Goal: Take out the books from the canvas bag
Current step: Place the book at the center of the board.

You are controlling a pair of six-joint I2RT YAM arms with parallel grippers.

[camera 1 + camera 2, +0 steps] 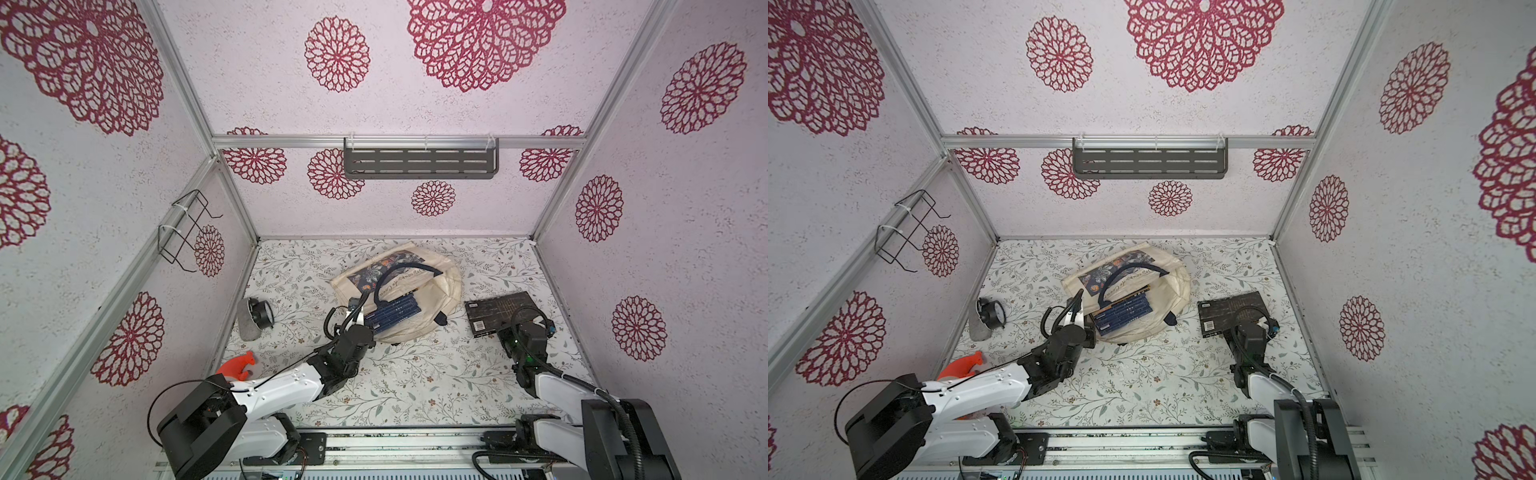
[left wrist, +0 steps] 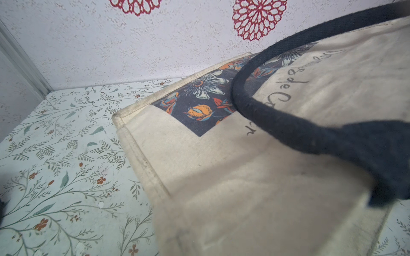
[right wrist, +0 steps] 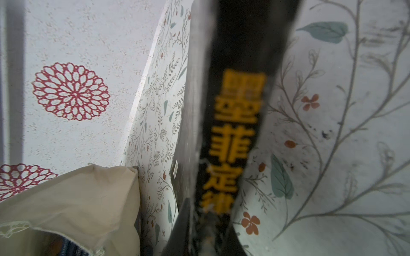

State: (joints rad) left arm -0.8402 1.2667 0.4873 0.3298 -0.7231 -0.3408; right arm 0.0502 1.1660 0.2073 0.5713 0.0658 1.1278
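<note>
Nearest me, my right gripper [image 1: 537,319] pinches the spine of a black book [image 1: 494,311] right of centre, my left gripper [image 1: 358,318] is pressed together on the near rim of the canvas bag [image 1: 444,286], and inside that bag blue books [image 1: 395,311] sit packed at mid-frame.

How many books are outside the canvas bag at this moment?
1: a black book, right of the canvas bag, gripped by the right gripper. A stack of dark-blue books sits in the bag's mouth; others may be hidden.
</note>
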